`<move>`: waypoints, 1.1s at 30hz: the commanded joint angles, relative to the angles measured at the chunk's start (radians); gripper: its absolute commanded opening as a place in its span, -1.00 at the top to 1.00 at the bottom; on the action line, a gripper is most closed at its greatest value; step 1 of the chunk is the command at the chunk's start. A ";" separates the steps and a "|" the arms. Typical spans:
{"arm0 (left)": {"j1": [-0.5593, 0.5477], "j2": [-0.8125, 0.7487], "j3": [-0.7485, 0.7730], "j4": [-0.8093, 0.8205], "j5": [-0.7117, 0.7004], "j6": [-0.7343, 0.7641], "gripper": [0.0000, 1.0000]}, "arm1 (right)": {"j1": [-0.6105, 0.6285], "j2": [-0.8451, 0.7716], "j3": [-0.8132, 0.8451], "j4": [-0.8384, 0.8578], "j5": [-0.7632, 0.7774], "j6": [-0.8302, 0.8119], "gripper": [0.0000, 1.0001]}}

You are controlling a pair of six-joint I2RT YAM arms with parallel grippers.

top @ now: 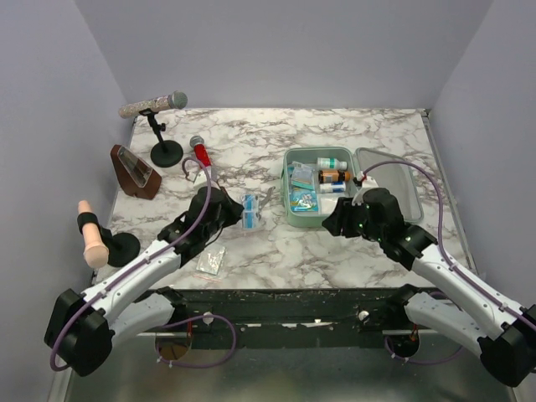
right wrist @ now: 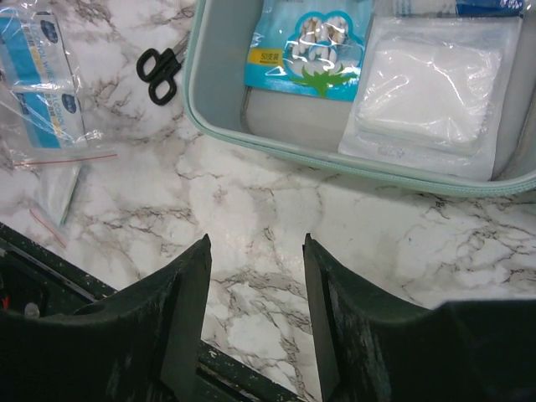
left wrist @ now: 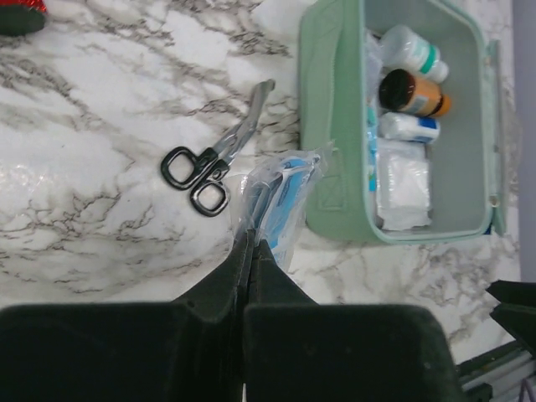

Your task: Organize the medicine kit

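Top external view: a marble-patterned surface [top: 335, 251] carries all items, with two arms bolted at its near edge.

The medicine kit [top: 303, 221], a mint-green rounded case, lies right of centre on the surface. It is open, with its lid laid flat to the right of the base.

The left hand [left wrist: 252, 247] is closed tight on the edge of a clear bag [left wrist: 280, 197] holding blue-and-white packets. The bag sits just beside the kit's left wall; whether it is lifted off the surface cannot be told.

The right hand [right wrist: 255, 251] hangs over bare marble just in front of the kit's near wall. Its fingers stand moderately apart with nothing between them.

Black-handled scissors [left wrist: 222, 153] lie flat on the surface, left of the kit and beside the bag, apart from the case.

Inside the kit:
- A white gauze pad [left wrist: 402, 180] in clear wrap lies at the near end.
- A blue cotton packet [right wrist: 308, 42] lies beside the gauze.
- Three small bottles lie on their sides at the far end: a white bottle [left wrist: 413, 48] with a teal band, an amber bottle [left wrist: 414, 92] with an orange label, and a white bottle with blue print [left wrist: 408, 127].

A small clear packet [top: 211, 261] lies on the surface near the front edge, under the left arm.
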 commanded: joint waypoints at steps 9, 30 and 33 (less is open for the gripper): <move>-0.005 0.170 0.294 0.066 0.161 0.026 1.00 | 0.005 -0.066 0.123 -0.088 0.071 -0.045 -0.12; -0.097 0.830 0.782 0.056 0.140 0.069 1.00 | 0.005 -0.123 0.060 -0.109 0.112 -0.042 -0.14; -0.095 0.867 0.783 0.066 0.141 0.063 1.00 | 0.005 -0.112 0.062 -0.109 0.112 -0.043 -0.13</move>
